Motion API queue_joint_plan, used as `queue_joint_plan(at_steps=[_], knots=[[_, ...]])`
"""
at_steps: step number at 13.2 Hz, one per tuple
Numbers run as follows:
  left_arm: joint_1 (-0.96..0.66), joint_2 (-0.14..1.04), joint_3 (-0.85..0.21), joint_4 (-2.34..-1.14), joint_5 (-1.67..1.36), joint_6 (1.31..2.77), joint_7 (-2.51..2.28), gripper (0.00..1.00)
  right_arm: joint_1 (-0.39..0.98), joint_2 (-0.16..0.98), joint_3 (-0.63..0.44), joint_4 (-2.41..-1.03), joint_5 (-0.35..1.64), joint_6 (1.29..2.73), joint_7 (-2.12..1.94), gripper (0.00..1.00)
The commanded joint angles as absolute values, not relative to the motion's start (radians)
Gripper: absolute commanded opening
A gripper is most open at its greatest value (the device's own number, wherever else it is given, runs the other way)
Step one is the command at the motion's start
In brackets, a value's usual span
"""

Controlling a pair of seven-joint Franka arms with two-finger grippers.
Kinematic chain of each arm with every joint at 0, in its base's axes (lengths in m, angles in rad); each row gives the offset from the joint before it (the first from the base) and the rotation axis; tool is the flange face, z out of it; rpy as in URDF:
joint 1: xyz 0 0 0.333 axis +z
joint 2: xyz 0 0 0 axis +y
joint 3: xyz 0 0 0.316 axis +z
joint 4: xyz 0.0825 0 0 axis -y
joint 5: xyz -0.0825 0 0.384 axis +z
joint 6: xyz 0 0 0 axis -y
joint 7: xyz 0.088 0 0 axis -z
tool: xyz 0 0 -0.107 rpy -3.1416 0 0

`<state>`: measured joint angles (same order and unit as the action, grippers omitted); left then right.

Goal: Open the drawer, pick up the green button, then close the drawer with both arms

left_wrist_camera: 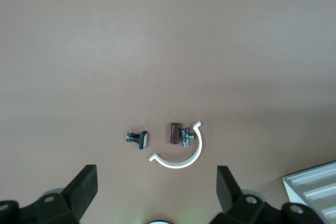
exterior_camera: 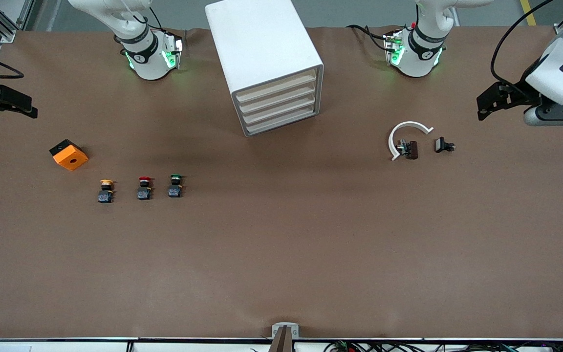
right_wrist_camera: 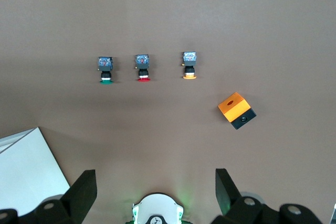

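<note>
The button (exterior_camera: 175, 186) you're after, the green-capped one, is sitting out on the bare table rather than in a drawer. If you read the front view as a clock with the white drawer cabinet (exterior_camera: 267, 63) at the centre, it's at roughly 7:30, nearer the front camera than the cabinet. It's the end one of a row of three, with the red-capped button (exterior_camera: 144, 188) just beside it and the yellow-capped button (exterior_camera: 106, 190) after that. It looks light, hard plastic and stiff, so it shouldn't crush. I'd say the domed cap is slick and would squirt out of a pinch, so take it across the flat sides of the black blocky body, below the cap. It is lying on its side too, so a nudge could slide it into the red one. The right gripper (exterior_camera: 25, 105) hangs out at 9 o'clock by the table edge, spread wide with nothing in it. The left gripper (exterior_camera: 482, 103) is the same story at about 3 o'clock, wide apart and empty. All the cabinet's drawers look shut, so you've still got that pull ahead of you.
</note>
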<state>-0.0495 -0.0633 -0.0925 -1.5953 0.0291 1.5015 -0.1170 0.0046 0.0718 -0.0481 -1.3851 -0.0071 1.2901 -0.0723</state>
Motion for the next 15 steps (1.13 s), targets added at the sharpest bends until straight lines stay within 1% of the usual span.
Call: queue_joint_plan(at_steps=[1,3,8,13,15], knots=[[-0.04,-0.115,-0.081,-1.64,0.029,1.474,-0.095,1.0,-0.006,-0.044,-0.04,-1.526,0.009,1.374,-0.072,1.0],[-0.038,-0.11,-0.081,-1.637,0.029,1.486,-0.095,1.0,-0.003,-0.09,-0.041,-1.58,0.009,1.411,-0.057,1.0],[-0.026,-0.112,-0.081,-1.641,0.031,1.506,-0.06,1.0,0.006,-0.113,-0.057,-1.594,0.009,1.417,-0.014,1.0],[-0.025,-0.101,-0.081,-1.632,0.031,1.503,-0.054,1.0,0.008,-0.17,-0.058,-1.657,0.012,1.494,-0.015,1.0],[-0.026,-0.097,-0.081,-1.628,0.038,1.5,-0.071,1.0,0.008,-0.178,-0.06,-1.663,0.012,1.503,-0.015,1.0]])
